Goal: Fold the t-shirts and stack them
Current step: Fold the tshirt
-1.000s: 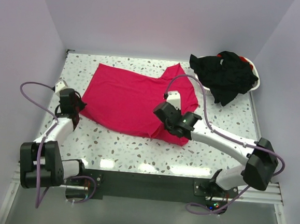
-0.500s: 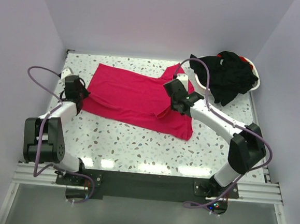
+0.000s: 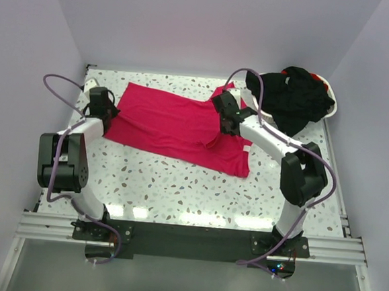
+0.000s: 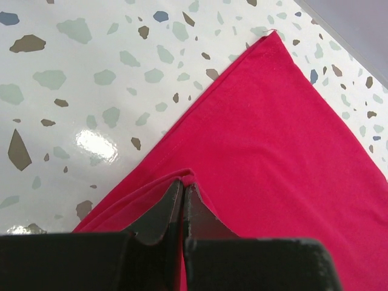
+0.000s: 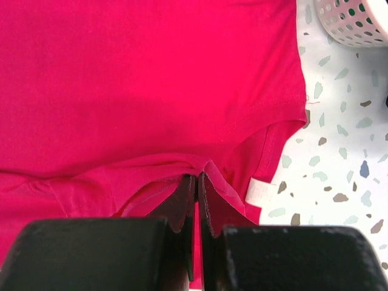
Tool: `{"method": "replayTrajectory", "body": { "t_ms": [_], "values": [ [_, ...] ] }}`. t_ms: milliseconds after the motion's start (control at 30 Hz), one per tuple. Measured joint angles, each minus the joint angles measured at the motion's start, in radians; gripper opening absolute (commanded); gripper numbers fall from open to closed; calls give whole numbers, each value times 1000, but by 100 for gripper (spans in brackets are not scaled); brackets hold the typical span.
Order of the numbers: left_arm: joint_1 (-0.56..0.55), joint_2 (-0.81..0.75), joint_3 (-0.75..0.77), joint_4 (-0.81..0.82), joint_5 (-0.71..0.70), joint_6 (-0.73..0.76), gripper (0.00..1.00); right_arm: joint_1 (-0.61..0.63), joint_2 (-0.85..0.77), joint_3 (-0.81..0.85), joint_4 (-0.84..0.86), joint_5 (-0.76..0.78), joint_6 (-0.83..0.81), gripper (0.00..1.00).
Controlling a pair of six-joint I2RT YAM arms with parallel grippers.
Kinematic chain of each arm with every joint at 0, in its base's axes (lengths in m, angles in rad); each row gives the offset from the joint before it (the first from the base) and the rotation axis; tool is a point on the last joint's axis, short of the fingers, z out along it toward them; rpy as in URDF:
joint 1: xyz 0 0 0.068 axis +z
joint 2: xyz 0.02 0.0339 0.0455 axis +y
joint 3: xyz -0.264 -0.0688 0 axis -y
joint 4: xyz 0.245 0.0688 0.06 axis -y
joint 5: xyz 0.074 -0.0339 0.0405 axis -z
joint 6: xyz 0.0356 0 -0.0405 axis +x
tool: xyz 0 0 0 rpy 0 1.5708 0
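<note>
The left gripper (image 4: 183,182) has its jaws clenched on a small raised ridge of the red t-shirt (image 3: 169,123), pinched up right at the cloth's stitched edge. A second layer of fabric shows beneath that edge, and speckled counter (image 4: 91,73) lies just beyond it. In the top view this grip sits at the shirt's left end.

The right gripper (image 5: 197,177) likewise has its jaws clamped tight on a gathered fold of the same shirt. Wrinkles run out from the pinch to either side, and the white neck label (image 5: 259,193) lies just beside it on the right. From above, this grip is at the far right part of the shirt.

Between the two grips the shirt lies mostly flat on the counter, slanting from far left to near right, with its near right corner reaching toward the arms' bases.

The black t-shirts (image 3: 294,96) are heaped in the white basket (image 3: 331,108) at the far right corner, draping over its near rim, apart from the red shirt.
</note>
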Motion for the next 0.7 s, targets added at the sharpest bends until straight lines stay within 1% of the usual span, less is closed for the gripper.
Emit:
{"method": "replayTrajectory", "body": {
  "t_ms": [67,100,167,200,233,267,300,333,367,400,433,567,700],
  "values": [
    [0,18,20,-9,-6,0,0,-7,24,17,0,0,-3,0],
    [0,26,29,-16,-10,0,2,-11,35,26,-3,-1,-6,0],
    [-1,40,47,-24,-19,0,13,-21,60,50,-6,-2,-10,0],
    [-1,44,53,-25,-25,2,29,-26,71,64,-7,-3,-11,17],
    [-1,47,56,-26,-31,6,38,-32,87,82,-6,-5,-11,27],
    [-1,47,58,-27,-35,9,59,-40,102,102,-7,-6,-16,37],
    [-1,47,58,-28,-39,20,70,-48,120,125,-10,-8,-21,61],
    [-1,47,59,-28,-42,24,80,-56,135,145,-12,-14,-25,69],
    [-1,47,59,-29,-46,27,95,-64,149,168,-17,-17,-34,77],
    [-3,47,58,-29,-50,32,99,-68,160,186,-21,-21,-40,82],
    [-5,46,58,-30,-55,33,100,-74,169,205,-23,-23,-47,85],
    [-37,28,57,-29,-61,55,100,-84,157,216,-13,-49,-59,86],
    [-107,7,41,23,-16,97,100,-84,68,85,61,-170,-59,85]
  ]
}}
